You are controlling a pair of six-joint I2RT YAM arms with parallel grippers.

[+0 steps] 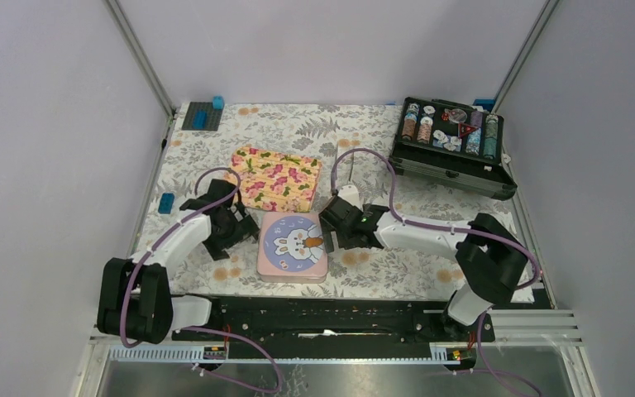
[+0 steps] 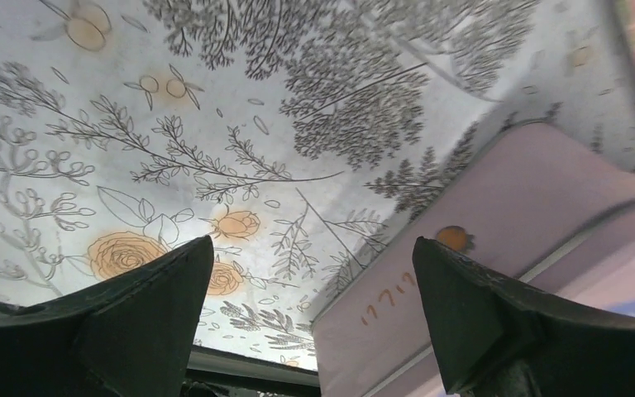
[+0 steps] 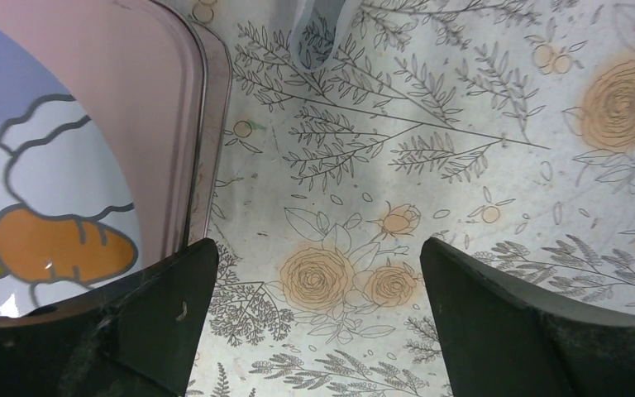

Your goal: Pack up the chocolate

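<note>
A small blue block (image 1: 166, 203) lies on the floral tablecloth (image 1: 364, 132), well to the left of the pink tin (image 1: 293, 246). The tin's lid shows a rabbit and a carrot.

The left gripper (image 1: 233, 225) sits low, just beside the tin's left side, with its jaws spread wide and nothing between them. In the left wrist view the left gripper (image 2: 312, 244) frames mostly bare cloth and the tin's (image 2: 537, 198) near corner. One finger (image 2: 479, 314) stands in front of the tin's pink side wall.

The tin is closed. No chocolate shows in any view, so where it lies relative to either pair of jaws cannot be told. Behind the tin, close to its far edge, lies a yellow box with pink flowers (image 1: 275, 178).

The right gripper (image 1: 329, 228) is at the tin's right edge, level with the carrot, and its jaws are also parted and empty. In the right wrist view the right gripper (image 3: 318, 248) frames only printed roses on the cloth. The tin's rim (image 3: 205, 124) runs down to the finger (image 3: 149, 322) on that side.

Far to the right of the tin and further back, a black case of striped poker chips (image 1: 451, 145) stands open.
</note>
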